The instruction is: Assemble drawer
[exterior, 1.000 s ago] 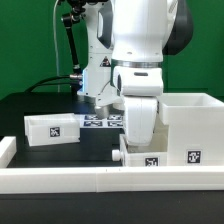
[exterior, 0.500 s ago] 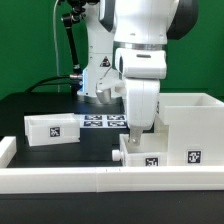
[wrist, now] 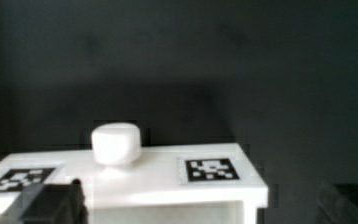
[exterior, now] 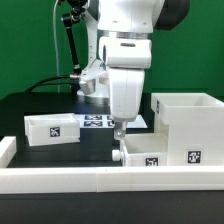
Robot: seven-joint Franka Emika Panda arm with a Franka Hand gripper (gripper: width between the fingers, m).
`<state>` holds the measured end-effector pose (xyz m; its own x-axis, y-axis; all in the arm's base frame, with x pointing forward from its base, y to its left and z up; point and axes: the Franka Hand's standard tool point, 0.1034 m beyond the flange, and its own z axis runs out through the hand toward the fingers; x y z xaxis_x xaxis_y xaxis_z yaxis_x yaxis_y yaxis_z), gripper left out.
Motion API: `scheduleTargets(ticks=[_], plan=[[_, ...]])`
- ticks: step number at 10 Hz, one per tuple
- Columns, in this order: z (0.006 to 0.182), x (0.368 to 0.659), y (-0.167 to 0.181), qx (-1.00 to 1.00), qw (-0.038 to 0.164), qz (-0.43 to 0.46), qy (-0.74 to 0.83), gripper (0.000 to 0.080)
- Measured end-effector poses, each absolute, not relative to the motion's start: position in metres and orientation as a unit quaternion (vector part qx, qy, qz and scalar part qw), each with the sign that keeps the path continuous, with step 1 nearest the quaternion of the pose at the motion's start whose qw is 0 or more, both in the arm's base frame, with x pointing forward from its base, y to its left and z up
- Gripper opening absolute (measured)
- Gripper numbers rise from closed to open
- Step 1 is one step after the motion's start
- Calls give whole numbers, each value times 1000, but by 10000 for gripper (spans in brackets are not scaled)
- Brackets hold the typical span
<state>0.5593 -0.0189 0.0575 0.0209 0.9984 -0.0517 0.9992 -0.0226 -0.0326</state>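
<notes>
The drawer's boxy housing (exterior: 190, 125) stands at the exterior view's right, open on top, with a tag on its front. A small open-top tray (exterior: 152, 152) sits against its left side, its knob (exterior: 117, 157) pointing left. A second tray (exterior: 52, 128) lies apart at the left. My gripper (exterior: 118, 130) hangs just above the first tray's knob end and holds nothing. In the wrist view my gripper (wrist: 202, 204) is open. Its dark fingers (wrist: 51, 205) stand wide apart on either side of the tray's front (wrist: 149, 175). The knob (wrist: 117, 143) and two tags show there.
A long low white rail (exterior: 100, 180) edges the table's front. The marker board (exterior: 97, 121) lies flat behind the gripper. A black camera stand (exterior: 70, 45) and cables stand at the back left.
My gripper has risen and shifted toward the exterior view's left, from over the tray's middle to above its knob end. The tray and housing have not moved.
</notes>
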Motion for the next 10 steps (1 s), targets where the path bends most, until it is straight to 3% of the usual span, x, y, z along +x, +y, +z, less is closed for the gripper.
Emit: scheduleTargets(ticks=[3,5,10], plan=[[55,563,-35,705,-9,-20,709,648],[48,582,-42,703,-64,9,708,648],[28,587,-43,695,-122,58,706,648]])
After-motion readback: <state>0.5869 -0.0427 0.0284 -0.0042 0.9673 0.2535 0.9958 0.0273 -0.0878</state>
